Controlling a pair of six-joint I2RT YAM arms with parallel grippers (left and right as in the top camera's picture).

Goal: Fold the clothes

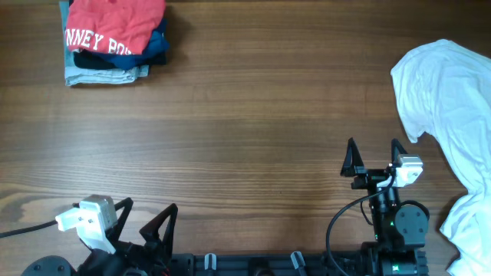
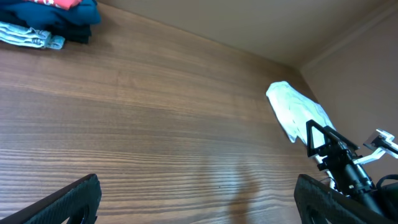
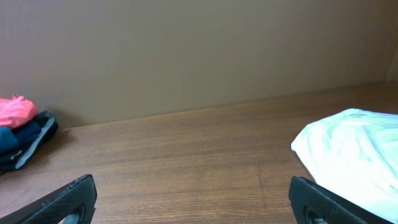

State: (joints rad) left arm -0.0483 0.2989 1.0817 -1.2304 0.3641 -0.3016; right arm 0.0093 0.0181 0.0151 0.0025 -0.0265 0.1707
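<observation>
Nearest the robot's base, both arms are raised high at the front edge of the surface (image 1: 245, 115), a brown wood-grain top with a matte finish. The left gripper (image 1: 152, 204) has its dark, pointed fingers spread wide with nothing between them, and the right gripper (image 1: 373, 146) is spread just as wide, also holding nothing. The white shirt (image 1: 453, 100) lies just to the right of the right gripper and a little beyond it. It is a loose, rumpled heap of thin, soft cloth. Its long axis runs from the near right edge away toward the far side, with one rounded lobe bulging in toward the middle. The right arm is plainly the nearer one, and the left is well apart from it. Far off in the left corner sits a neat stack (image 1: 107, 69): the red T-shirt (image 1: 115, 23), white lettering showing, folded on top of dark blue and pale blue-grey garments.
</observation>
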